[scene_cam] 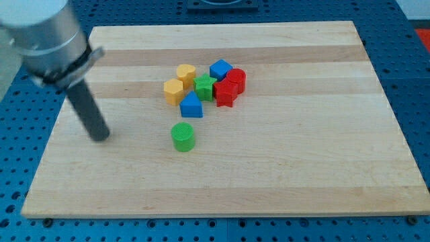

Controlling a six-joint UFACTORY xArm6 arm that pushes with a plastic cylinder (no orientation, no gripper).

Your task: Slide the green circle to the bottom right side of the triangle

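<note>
The green circle (183,136) is a short green cylinder standing alone on the wooden board (302,168), below the cluster of blocks. The blue triangle (191,105) is the lowest block of that cluster, just above and slightly right of the green circle, with a small gap between them. My tip (100,136) is at the end of the dark rod, on the board well to the view's left of the green circle, at about the same height in the view. It touches no block.
The cluster holds two yellow blocks (173,91) (186,73), a green star-like block (205,87), a blue cube (220,69), a red cylinder (236,78) and a red star-like block (225,94). The board's left edge lies near the rod.
</note>
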